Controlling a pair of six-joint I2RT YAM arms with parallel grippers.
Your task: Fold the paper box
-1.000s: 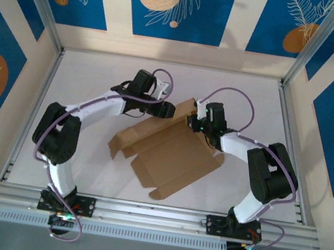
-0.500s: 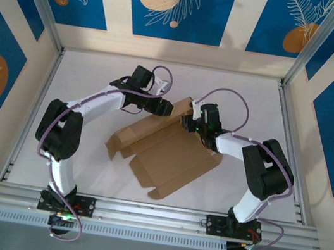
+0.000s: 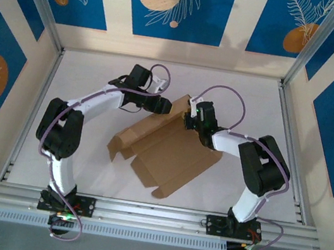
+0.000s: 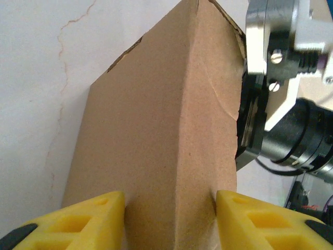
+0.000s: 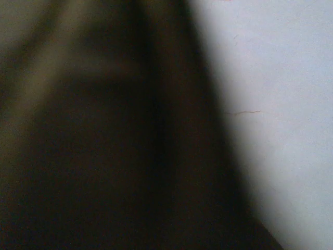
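Note:
The paper box [image 3: 172, 151] is a brown cardboard sheet, partly folded, lying mid-table with its far flap raised. My left gripper [image 3: 169, 107] is at that flap's far left edge. In the left wrist view its yellow fingers [image 4: 99, 216] press both sides of the creased cardboard panel [image 4: 156, 130]. My right gripper [image 3: 188, 119] is at the same flap from the right. Its metal wrist hardware [image 4: 281, 78] sits right against the panel's far edge. In the right wrist view, dark blurred cardboard [image 5: 104, 130] hides that gripper's fingers.
The white table [image 3: 99, 69] is boxed in by patterned walls and aluminium posts. A metal rail [image 3: 152, 215] runs along the near edge by the arm bases. Open surface lies left of the box and behind it.
My right gripper has closed further but barely shifted. The left gripper has barely shifted.

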